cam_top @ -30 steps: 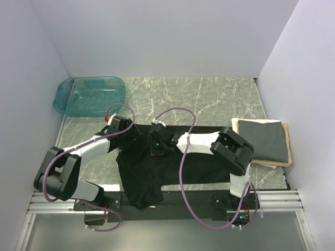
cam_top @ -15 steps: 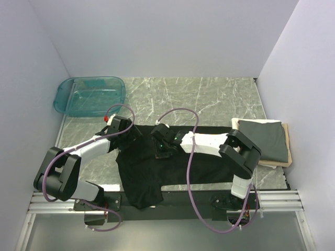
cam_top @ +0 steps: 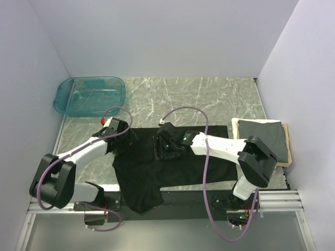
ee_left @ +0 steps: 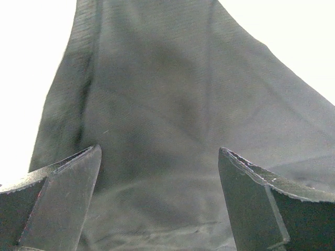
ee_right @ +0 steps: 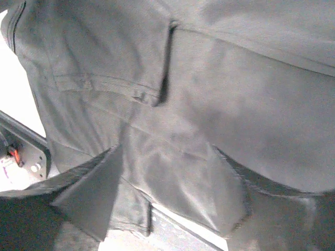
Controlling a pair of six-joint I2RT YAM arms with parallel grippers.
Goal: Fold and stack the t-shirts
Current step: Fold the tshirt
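The black t-shirt [cam_top: 157, 167] lies spread across the middle of the table [cam_top: 209, 99], its long side running left to right, with one end drooping over the near edge at the left. In the right wrist view a hemmed sleeve [ee_right: 104, 78] lies folded over the body of this shirt. The dark grey t-shirt [cam_top: 264, 138] sits close beside it at the right, folded into a neat rectangle on a flat tan board [cam_top: 287, 149], which it nearly covers. The left gripper [ee_left: 157, 157] hangs close over the left end of the black t-shirt with its fingers [ee_left: 63, 204] spread wide; only smooth cloth shows in the gap and nothing is clamped. The right gripper [ee_right: 167, 151] hangs low over the far middle of the same shirt, its fingers likewise parted and gripping nothing, though whether the tips touch the cloth cannot be told. At the far left corner of the table stands a clear teal tub [cam_top: 91, 79], apart from both shirts, with only its own see-through floor showing inside.
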